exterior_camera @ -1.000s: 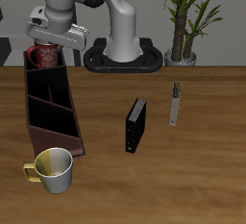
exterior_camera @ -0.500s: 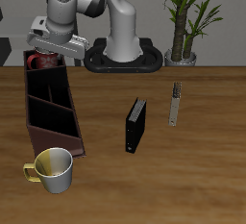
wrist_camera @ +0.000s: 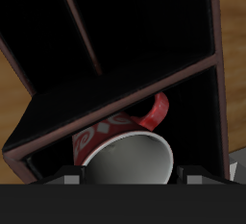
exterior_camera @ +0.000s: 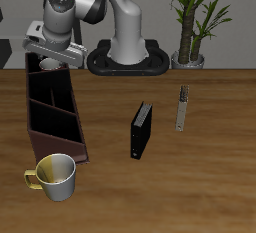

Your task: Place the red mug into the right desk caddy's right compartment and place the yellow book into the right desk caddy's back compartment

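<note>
Mug's [wrist_camera: 125, 151] sunk lower into the caddy's [exterior_camera: 55, 117] end slot since a moment ago, gripper [exterior_camera: 50, 57] clamped on its rim. I'm lowering straight, then releasing once it's seated.

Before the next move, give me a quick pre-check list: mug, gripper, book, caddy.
1. Dark red patterned mug sits inside the end compartment of the long maroon-brown desk caddy: ok.
2. Mug upright, pale inside facing up: ok.
3. Gripper open and off the mug: cannot tell, fingertips barely in frame.
4. Thin tan-yellow book in the back compartment: not ok, it lies on the table beside the black book.
5. Long caddy sections free of objects: ok in the wrist view.
</note>
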{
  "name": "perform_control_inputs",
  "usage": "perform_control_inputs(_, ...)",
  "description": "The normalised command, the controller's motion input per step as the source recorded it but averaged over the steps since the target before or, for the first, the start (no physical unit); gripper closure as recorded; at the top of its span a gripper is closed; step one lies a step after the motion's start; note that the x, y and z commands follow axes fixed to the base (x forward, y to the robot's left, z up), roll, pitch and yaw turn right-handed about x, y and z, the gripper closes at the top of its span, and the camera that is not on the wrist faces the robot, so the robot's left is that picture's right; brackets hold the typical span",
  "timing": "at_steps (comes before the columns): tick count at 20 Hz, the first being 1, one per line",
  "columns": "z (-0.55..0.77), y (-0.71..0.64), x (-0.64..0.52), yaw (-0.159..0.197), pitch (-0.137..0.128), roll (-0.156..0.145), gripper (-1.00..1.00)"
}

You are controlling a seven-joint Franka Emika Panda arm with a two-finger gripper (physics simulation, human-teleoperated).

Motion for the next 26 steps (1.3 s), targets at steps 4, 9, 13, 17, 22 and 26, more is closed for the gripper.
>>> perform_control_inputs(4,0.28,0.03,-0.08,-0.011,-0.049,-0.014,-1.0)
perform_control_inputs(9,0.4,0.16,-0.05,-0.002,-0.052,-0.006,-1.0)
perform_control_inputs(13,0.42,0.25,0.07,0.045,-0.062,-0.023,-1.0)
perform_control_inputs(17,0.28,0.16,0.2,0.013,-0.046,-0.037,-1.0)
perform_control_inputs(22,0.22,0.44,0.38,-0.006,-0.026,-0.018,-1.0)
perform_control_inputs(26,0.25,0.54,0.34,0.018,-0.045,0.009,-1.0)
